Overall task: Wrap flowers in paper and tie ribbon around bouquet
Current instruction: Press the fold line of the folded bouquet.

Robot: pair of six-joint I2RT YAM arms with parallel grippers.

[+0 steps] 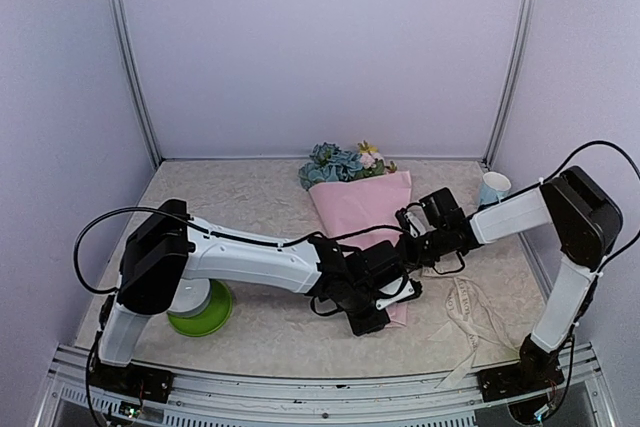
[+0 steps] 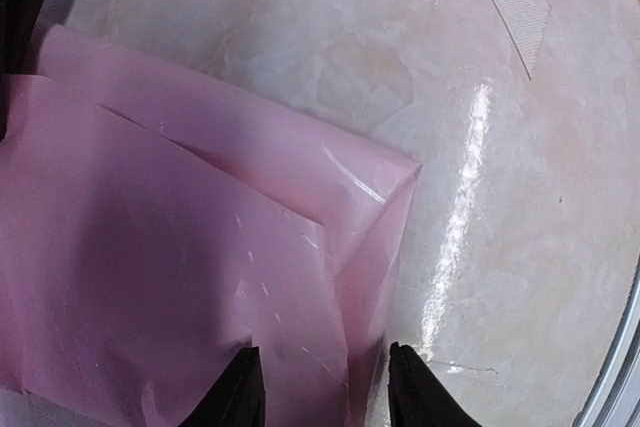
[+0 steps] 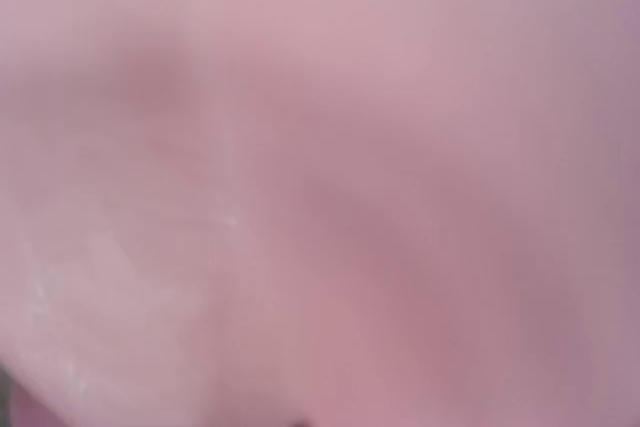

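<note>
Top external view puts the bouquet (image 1: 360,202) at the middle of the tabletop (image 1: 250,197). Its wide end points to the far edge, with the flowers (image 1: 345,164) showing above the paper (image 1: 365,212). Its narrow end points to the near edge, under your left arm (image 1: 250,259). The wrap looks done to me, but the tying is not: the ribbon (image 1: 462,312) lies loose toward the near right corner, apart from the cone.

In the left wrist view your left jaws stand apart astride a folded edge of the paper, with one finger (image 2: 245,392) over the sheet and the other just off its edge. I cannot tell whether they pinch it. Your right jaws sit against the cone's right side. The right wrist view is all pink blur, so I cannot tell their state either.

I would keep one set of jaws pinning the overlap near the narrow end so the cone does not spring open. Press lightly, because the thin sheet will likely crease or tear. Send the other jaws for the ribbon and take it near its middle.

The green bowl (image 1: 205,319) sits by the near left corner, half hidden under your left arm, and a white bowl sits on it. The pale cup (image 1: 493,187) stands upright near the far right corner, and its inside is not shown.
</note>
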